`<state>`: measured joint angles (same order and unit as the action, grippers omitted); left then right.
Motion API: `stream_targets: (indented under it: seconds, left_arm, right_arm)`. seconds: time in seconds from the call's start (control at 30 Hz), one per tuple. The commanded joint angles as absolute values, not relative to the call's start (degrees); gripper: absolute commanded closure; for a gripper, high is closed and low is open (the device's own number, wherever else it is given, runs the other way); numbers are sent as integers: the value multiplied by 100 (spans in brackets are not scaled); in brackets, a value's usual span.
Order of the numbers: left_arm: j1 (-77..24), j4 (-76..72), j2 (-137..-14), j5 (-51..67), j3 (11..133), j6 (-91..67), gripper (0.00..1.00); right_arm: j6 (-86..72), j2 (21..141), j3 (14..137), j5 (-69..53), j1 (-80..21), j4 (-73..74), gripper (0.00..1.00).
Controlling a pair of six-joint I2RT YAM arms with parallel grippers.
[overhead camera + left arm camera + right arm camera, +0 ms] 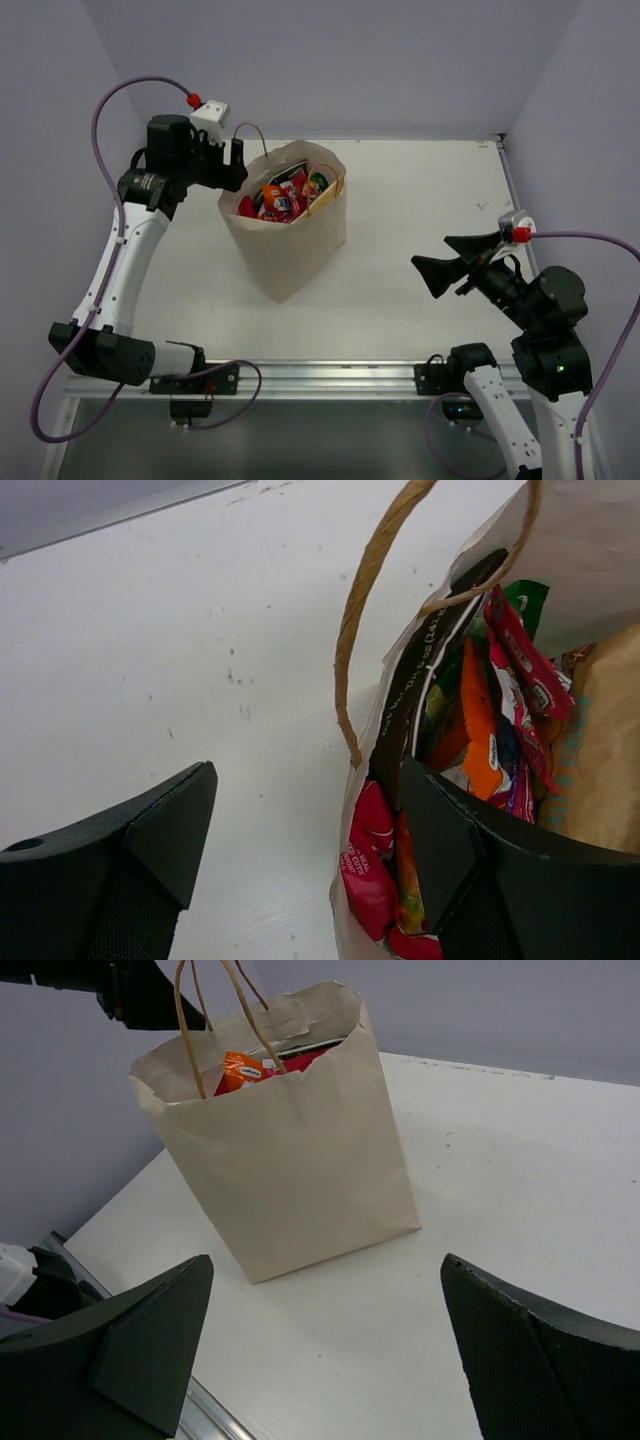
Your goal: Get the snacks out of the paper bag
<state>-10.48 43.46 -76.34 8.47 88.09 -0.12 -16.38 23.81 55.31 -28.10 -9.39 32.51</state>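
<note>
The paper bag [290, 250] stands upright left of the table's middle, its mouth open. Several snacks [283, 197] fill it: red, orange and green packets. My left gripper [235, 160] is at the bag's left rim, open. In the left wrist view my left gripper [308, 770] straddles the bag's wall [352, 920]: one finger outside over the table, the other above the bag's mouth, over a dark brown packet [410, 710] and a red packet [368, 865]. A cord handle [350, 640] loops up between them. My right gripper [432, 252] hovers open to the right, pointed at the bag [300, 1160], holding nothing.
The white table [430, 190] ends against lilac walls at the back and sides. A metal rail [330, 375] runs along the near edge between the arm bases. An orange packet [240, 1068] shows at the bag's mouth in the right wrist view.
</note>
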Motion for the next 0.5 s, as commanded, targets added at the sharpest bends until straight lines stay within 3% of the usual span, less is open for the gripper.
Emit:
stream_targets:
  seconds: [0.0,0.07,0.2,0.47]
  left_arm:
    - [-967,3613,-7620,1826,8693,176,19]
    - [-967,3377,-7594,1942,8544,167,23]
    - [-967,3121,-7594,2109,8254,149,41]
    - [-914,2558,-7497,2197,7639,228,46]
  right_arm:
    - [-1529,2364,5511,-2865,-967,3155,1]
    - [-1529,2356,5493,-2848,-967,3155,1]
    - [-1529,2373,5475,-2865,-967,3129,1]
    - [-1521,2399,5493,-2909,-967,3146,1]
